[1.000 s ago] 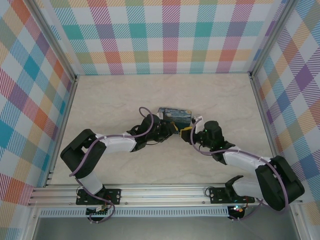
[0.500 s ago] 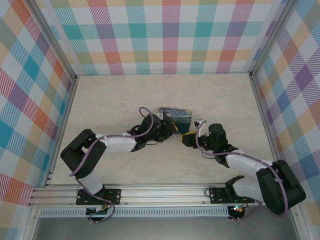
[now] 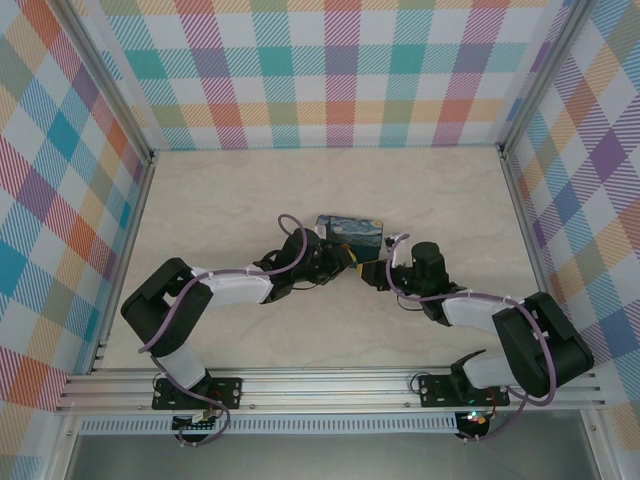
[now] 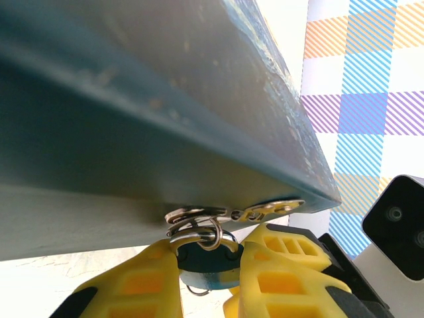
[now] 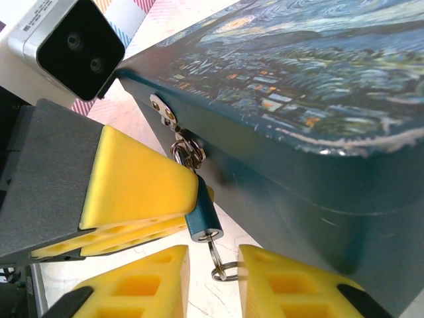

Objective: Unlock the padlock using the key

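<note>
The left pincer (image 4: 207, 253) is clamping the tiny blue padlock (image 5: 202, 217); its thin metal key (image 5: 211, 248) is pointing toward 6 o'clock between the parted right pincer (image 5: 213, 260).

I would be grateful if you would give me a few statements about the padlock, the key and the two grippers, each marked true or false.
1. The left gripper clamps the padlock between its yellow fingers. True.
2. The padlock lies loose on the table, apart from the tin. False: it hangs from the hasp on the side of the tin.
3. The right gripper is shut on the key. False: its jaws stand apart, one on each side of the key, and do not touch it.
4. The key sticks out of the underside of the padlock. True.
5. The tin's lid is plain red. False: it bears a blue starry-night painting.
</note>
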Controlling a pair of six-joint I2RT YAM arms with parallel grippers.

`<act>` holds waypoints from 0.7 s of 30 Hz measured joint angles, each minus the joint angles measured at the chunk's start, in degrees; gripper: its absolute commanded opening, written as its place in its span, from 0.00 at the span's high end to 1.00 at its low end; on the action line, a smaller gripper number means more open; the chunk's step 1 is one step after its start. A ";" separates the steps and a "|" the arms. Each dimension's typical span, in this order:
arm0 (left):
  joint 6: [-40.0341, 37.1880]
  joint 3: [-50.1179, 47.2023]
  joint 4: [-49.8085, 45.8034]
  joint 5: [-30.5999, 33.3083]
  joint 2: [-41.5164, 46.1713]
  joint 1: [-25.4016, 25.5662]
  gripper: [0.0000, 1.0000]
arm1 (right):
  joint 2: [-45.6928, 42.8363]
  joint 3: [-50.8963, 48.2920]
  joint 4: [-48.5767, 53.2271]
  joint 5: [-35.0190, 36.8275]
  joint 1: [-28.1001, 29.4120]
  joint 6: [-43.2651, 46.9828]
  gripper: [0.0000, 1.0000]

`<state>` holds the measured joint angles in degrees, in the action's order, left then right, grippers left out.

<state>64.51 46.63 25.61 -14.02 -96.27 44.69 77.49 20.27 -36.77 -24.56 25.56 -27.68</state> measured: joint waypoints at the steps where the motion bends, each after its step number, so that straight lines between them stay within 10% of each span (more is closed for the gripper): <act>1: 0.04 0.00 0.00 0.00 0.00 0.00 1.00 | 0.13 0.00 -0.20 -0.02 0.00 -0.04 0.77; 21: 0.46 0.00 0.02 -0.02 0.00 0.00 1.00 | 0.15 -0.02 -0.48 -0.17 0.00 0.00 0.87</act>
<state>64.97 46.63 25.63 -14.04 -96.27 44.69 77.65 20.25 -37.26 -24.73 25.56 -27.68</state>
